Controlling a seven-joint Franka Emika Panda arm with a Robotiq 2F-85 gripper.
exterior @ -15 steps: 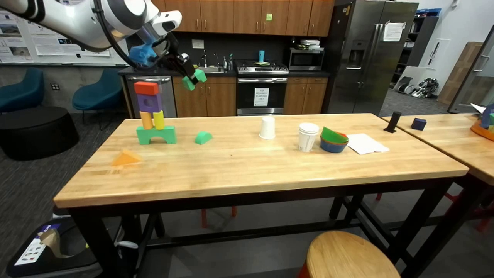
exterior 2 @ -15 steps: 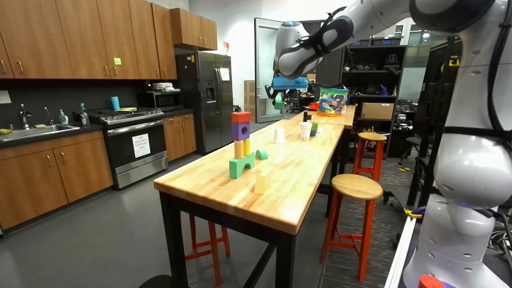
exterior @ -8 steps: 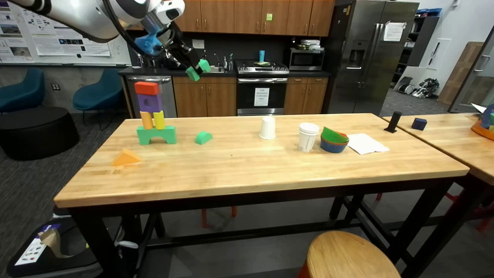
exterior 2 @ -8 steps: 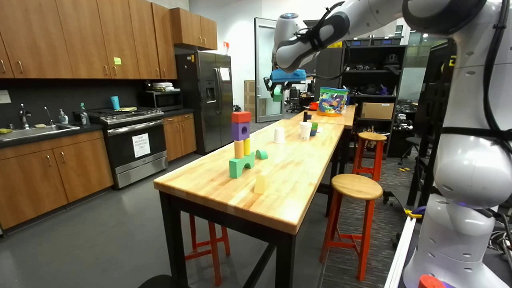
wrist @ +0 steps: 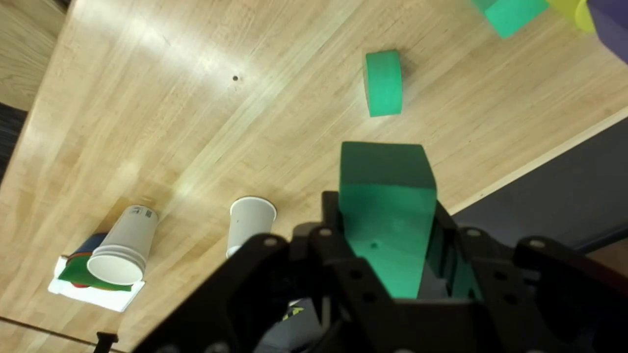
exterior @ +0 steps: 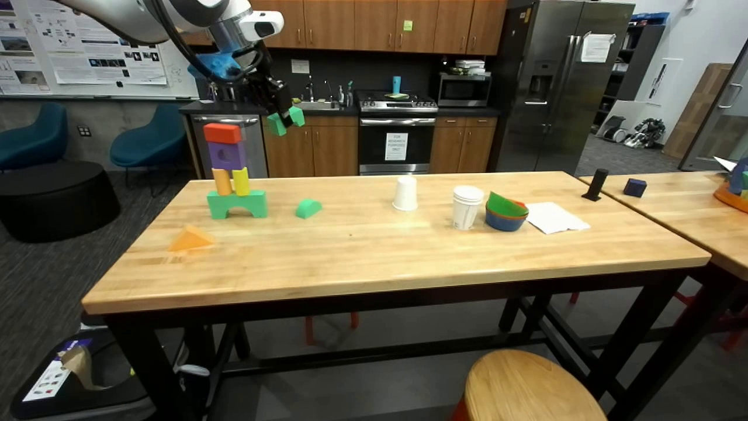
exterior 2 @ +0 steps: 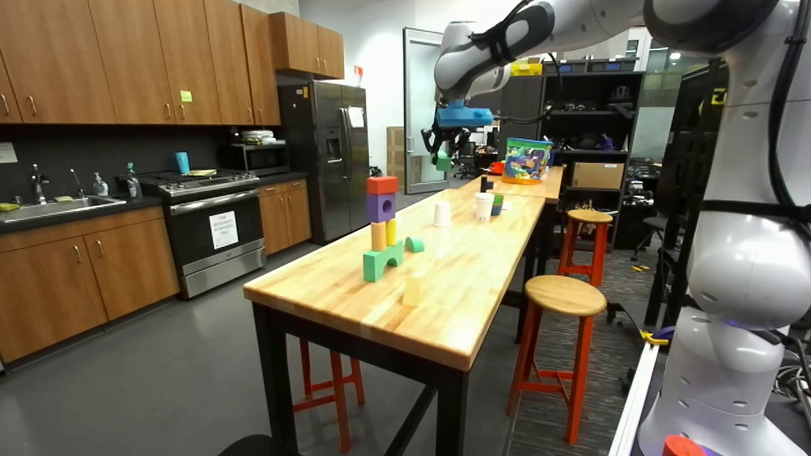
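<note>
Wrist view: near, down onto butcher-block table point(wrist: 196, 137)
Exterior view: across it, facing range point(exterior: 397, 126)
Exterior view: lengthwise — refrigerator point(exterior 2: 326, 171) shared

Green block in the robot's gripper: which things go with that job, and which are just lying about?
In the job, by the look of it: gripper, green block it holds, maybe the block tower and loose half-round block.

Probably just lying about: white cups, bowls, paper.

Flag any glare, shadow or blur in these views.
Wrist view: glare brightens the tabletop at upper left, the fingers look dark and soft-edged, and the green block between them has one face in darker shade; in an exterior view, the triangular block looks pale, nearly washed out against the bright tabletop.
</note>
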